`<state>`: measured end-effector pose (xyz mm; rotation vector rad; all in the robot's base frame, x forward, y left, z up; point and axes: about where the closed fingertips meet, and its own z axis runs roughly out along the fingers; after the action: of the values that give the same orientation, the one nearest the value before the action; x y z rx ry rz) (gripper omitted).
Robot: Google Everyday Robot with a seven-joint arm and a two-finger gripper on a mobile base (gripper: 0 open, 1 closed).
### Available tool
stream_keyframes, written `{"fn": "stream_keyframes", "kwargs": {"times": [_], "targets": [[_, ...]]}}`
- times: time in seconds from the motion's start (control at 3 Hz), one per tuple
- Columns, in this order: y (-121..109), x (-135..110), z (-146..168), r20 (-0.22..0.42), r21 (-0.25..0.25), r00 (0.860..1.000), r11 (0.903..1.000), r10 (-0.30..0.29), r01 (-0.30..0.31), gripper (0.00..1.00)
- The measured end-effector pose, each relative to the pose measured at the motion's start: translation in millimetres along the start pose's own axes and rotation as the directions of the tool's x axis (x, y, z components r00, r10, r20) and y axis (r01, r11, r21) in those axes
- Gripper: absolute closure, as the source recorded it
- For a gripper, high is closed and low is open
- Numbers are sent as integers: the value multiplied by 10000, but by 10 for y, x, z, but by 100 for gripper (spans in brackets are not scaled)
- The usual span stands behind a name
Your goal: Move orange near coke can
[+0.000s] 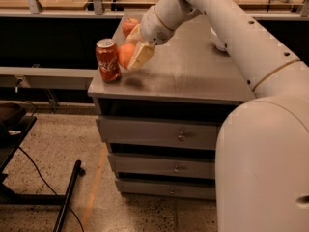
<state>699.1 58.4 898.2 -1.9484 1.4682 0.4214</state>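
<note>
- Far left, low on the speckled floor (pixel 48 144): a dark metal frame (pixel 67 192), with a thin black cable (pixel 34 170) trailing beside it.
- Higher at left, beyond the cabinet's side: a long grey shelf (pixel 43 76) running off the edge of view.
- Near the front-left corner of the grey cabinet top (pixel 193 76): the coke can (pixel 107 60), upright, red with white script facing forward, silver top showing.
- Just right of the can, close enough to look touching, though actual contact impossible to confirm: the orange (pixel 123 56), lifted clear of the surface, its shadow on the top below.
- Clenched around the orange: the gripper (pixel 131 52), pale fingers (pixel 141 57) grasping the fruit, one across its right front, the other mostly hidden behind.
- Farther back on the same top, just above the gripper in view: a reddish apple (pixel 129 26), partly covered by the wrist.
- From the gripper upward and rightward: the white arm (pixel 227 28), stretched diagonally over the cabinet.
- Toward the back right of the top, half hidden by the arm: a white bowl (pixel 217 38).
- Beneath the top: three grey drawers (pixel 145 132) with small round knobs, all closed.
- Bottom right, filling the corner: the large white robot body (pixel 265 168).
</note>
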Motion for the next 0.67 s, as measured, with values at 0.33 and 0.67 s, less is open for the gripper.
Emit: {"fn": "stream_keyframes", "kwargs": {"times": [0.33,0.67], "targets": [[106,45,130,16,-207,9997,9995,243,-243,100],[163,148,219,-82,-167,9982,9981,589,-591,82]]}}
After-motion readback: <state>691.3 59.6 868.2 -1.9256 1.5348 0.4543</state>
